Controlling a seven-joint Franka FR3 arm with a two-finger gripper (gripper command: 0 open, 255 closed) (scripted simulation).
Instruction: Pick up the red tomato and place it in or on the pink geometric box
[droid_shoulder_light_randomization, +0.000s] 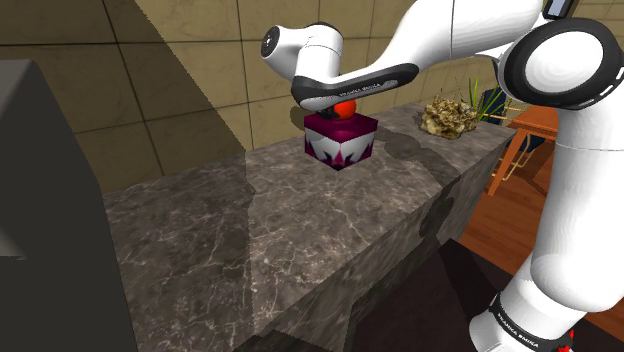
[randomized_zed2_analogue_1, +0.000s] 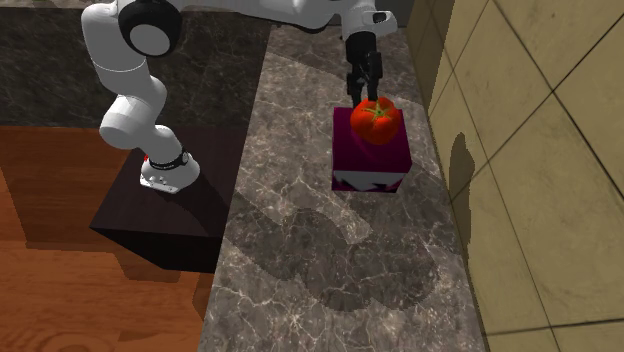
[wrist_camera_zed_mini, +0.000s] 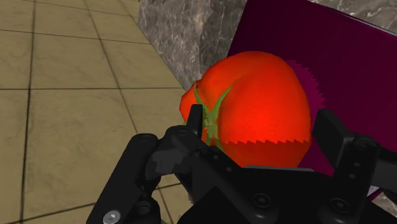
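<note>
gripper (wrist_camera_zed_mini: 261, 124): fingers open at tomato (wrist_camera_zed_mini: 254, 102) | tomato: atop box (randomized_zed2_analogue_1: 371, 168) | box: on counter (randomized_zed2_analogue_1: 300, 250)

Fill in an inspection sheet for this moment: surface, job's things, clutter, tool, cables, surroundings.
surface: dark veined stone counter.
job's things: red tomato at the top of the magenta box; contact between them unclear.
clutter: brownish lumpy object at the counter's far end.
tool: black tool right at the tomato, over the box.
cables: nothing seen.
surroundings: tan tiled wall, wooden floor, wooden furniture beyond the counter.
</note>
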